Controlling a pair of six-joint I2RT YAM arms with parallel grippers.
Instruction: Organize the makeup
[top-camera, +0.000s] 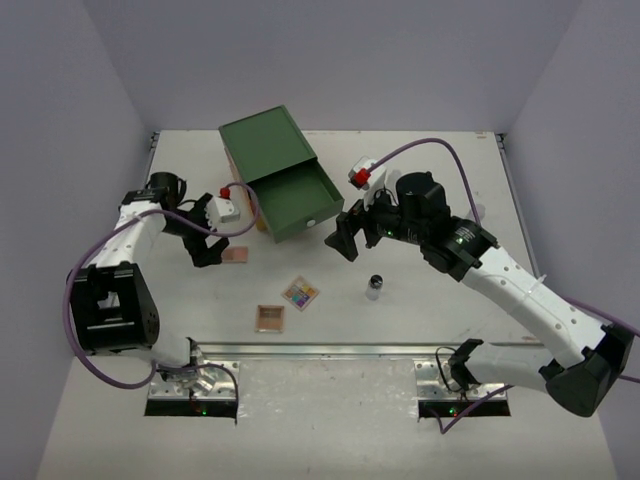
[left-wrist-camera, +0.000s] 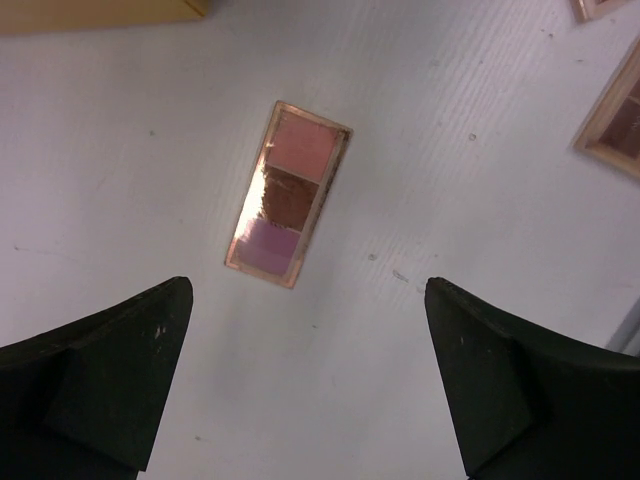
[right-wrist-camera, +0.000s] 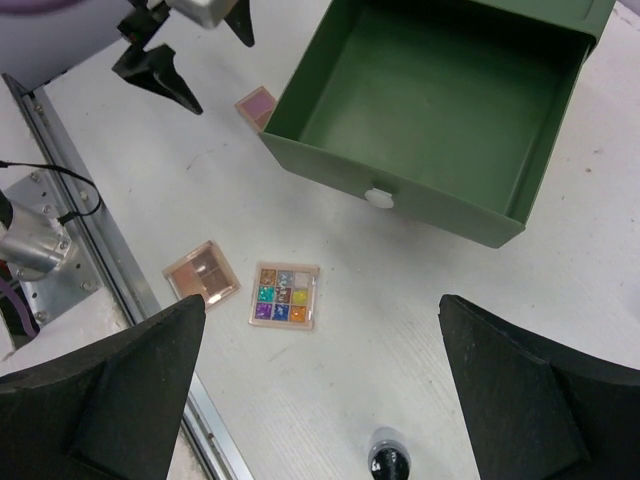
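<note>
The left claw (left-wrist-camera: 308, 300) hangs released, fingers spread wide, above the pink palette (left-wrist-camera: 288, 193). The palette lies flat on the tabletop (top-camera: 420, 320), just off the left front corner of the open green drawer (top-camera: 300, 205), on the side nearer the arms.

Its long axis runs almost straight away from the claw, skewed slightly. The pink pan is at the end toward the drawer, the brown pan is in the middle and the lilac pan is nearest the claw. That sets the narrow width roughly across the closing line of the fingers, which suits a pinch.

- **Missing the palette:** it sits ahead of the fingertips rather than between them, so a straight descent would likely close on nothing.
- **Losing the grip:** it is thin and flush with the tabletop, so the fingertips could ride over its edges or shove it. The slight skew could also twist it out as the fingers close.
- **Catching the drawer:** a low carry could clip the drawer wall.
- **Crowding:** the right claw (top-camera: 345, 238), also spread and holding nothing, hovers just off the drawer's front right corner, so both arms reaching in together could get in each other's way.

On the near side of the drawer, well short of it, lie the multicolour palette (right-wrist-camera: 285, 295), the tan palette (right-wrist-camera: 202, 274) and a black-capped bottle (right-wrist-camera: 388, 460).
</note>
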